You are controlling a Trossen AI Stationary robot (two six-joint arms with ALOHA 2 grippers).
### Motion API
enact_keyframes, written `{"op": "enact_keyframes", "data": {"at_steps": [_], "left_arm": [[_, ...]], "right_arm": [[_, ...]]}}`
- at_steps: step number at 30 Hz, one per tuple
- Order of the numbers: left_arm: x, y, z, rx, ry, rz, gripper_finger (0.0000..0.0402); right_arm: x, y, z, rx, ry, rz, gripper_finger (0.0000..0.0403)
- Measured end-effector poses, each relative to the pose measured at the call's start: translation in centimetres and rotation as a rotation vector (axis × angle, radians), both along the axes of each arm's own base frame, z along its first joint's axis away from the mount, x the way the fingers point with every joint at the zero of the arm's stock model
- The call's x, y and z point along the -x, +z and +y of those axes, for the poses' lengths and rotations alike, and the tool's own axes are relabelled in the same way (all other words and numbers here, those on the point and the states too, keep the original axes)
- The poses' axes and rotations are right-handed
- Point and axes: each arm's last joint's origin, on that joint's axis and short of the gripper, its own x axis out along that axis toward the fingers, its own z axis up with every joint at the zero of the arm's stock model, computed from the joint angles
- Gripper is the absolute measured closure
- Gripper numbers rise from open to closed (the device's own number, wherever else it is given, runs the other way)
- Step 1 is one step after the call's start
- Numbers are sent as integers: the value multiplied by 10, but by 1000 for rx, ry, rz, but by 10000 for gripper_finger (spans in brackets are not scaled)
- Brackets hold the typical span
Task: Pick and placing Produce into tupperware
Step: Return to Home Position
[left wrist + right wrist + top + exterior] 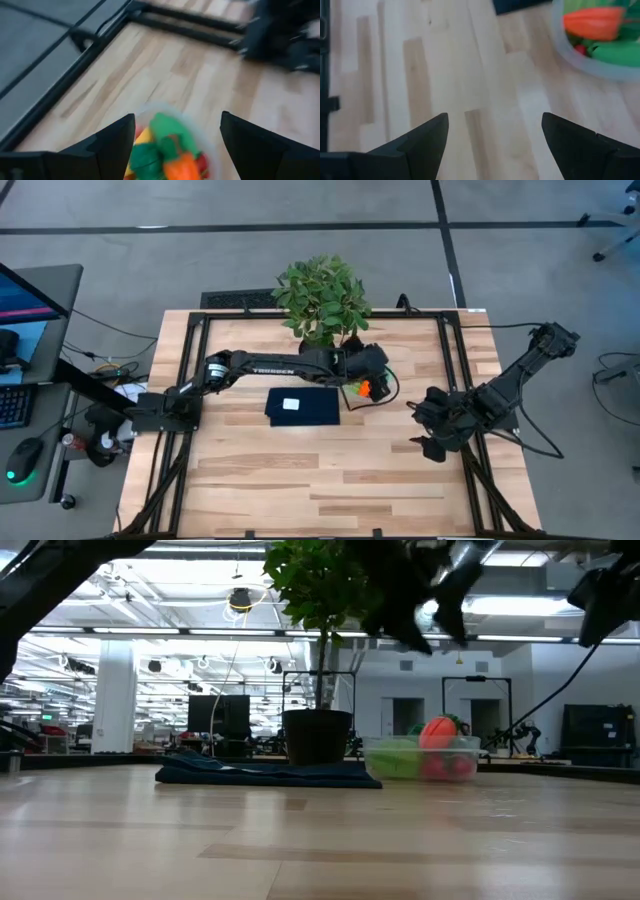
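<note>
Inside one tupperware (pixel 580 62) lies one orange carrot (pixel 592 24).

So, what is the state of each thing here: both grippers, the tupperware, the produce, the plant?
Left gripper: open, empty, above the tupperware.
Right gripper: open, empty, over bare table.
Tupperware: upright, no lid, filled.
Produce: piled inside the tupperware.
Carrot: lying on top of the pile.
Plant: upright in its pot.
Blue rectangle: flat on the table.
</note>
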Motion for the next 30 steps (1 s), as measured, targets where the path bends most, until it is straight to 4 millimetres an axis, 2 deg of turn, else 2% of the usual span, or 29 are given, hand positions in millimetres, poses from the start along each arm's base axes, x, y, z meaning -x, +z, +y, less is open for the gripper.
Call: {"op": "enact_keyframes", "data": {"at_steps": [6,12,18,21,24,26,30], "left_arm": [[4,48,-25,-8,-174,-37,120],[28,71,-60,-29,-237,18,120],[58,81,-103,-135,-215,141,120],[75,85,-128,-243,-111,170,120],[97,90,-149,-448,101,154,120],[115,101,-149,-492,235,93,120],[148,121,-130,-534,422,7,120]], "right_arm": [[-3,3,-1,100,-64,-120,88],[-6,3,-6,161,-42,-122,88],[-12,3,-15,206,-46,-113,88],[-15,4,-20,212,-76,-108,88],[-19,5,-23,184,-128,-135,88],[-24,8,-23,195,-116,-181,88],[-37,20,-16,252,52,-326,88]]}}
